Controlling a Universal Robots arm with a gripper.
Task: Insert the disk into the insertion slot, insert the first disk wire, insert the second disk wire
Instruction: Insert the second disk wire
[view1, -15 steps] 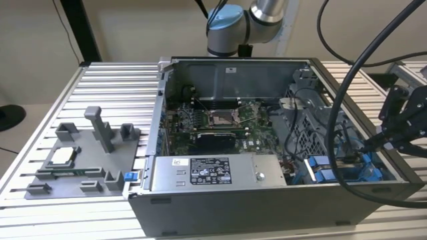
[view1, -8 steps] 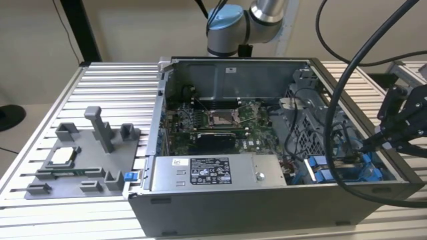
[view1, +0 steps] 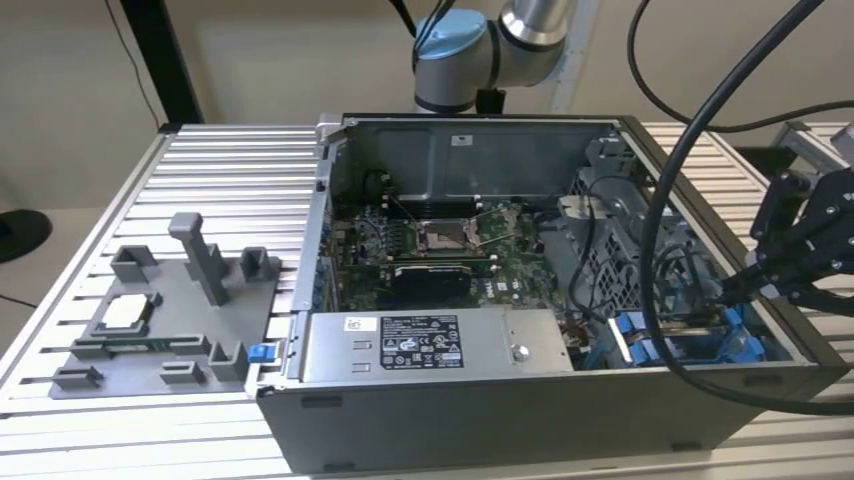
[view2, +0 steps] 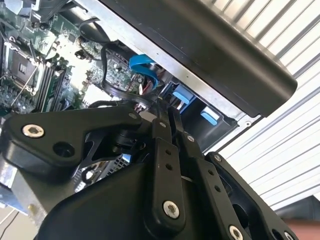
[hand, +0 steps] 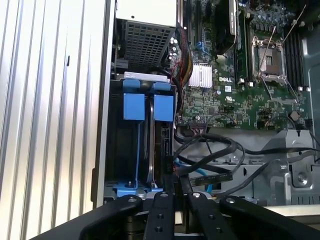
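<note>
Surface (view1: 200, 160): one, ribbed aluminium. Case (view1: 534, 410): one, grey, lid off, lying open across the middle and the exterior view's right part of the surface, with one wall along the surface's near edge. Fixture (view1: 160, 310): one, grey, moulded, by the surface's edge at the exterior view's left, apart from the case. Power supply (view1: 427, 345): one, grey box with a label, inside the case against its near wall. Mainboard (hand: 235, 100): one, green, carrying one bare processor socket (hand: 270, 57) and one silver heatsink (hand: 202, 80). Slot (hand: 145, 76): one, grey metal bay in the case's near corner at the exterior view's right, with two blue latch tabs (hand: 135, 105) side by side. Disk (hand: 162, 145): one, seated on edge inside the slot between blue carrier rails, one end facing the jaws. Cables: one flat blue cable (hand: 212, 176); several black cables (hand: 215, 145), count uncertain, looped just beside the disk's end. Arm (view1: 514, 40): one, above the case's far wall. Jaws: one pair, black, drawn almost together, tips just beside the disk's exposed end and among the black cables. Whether a cable is pinched between them cannot be told.
</note>
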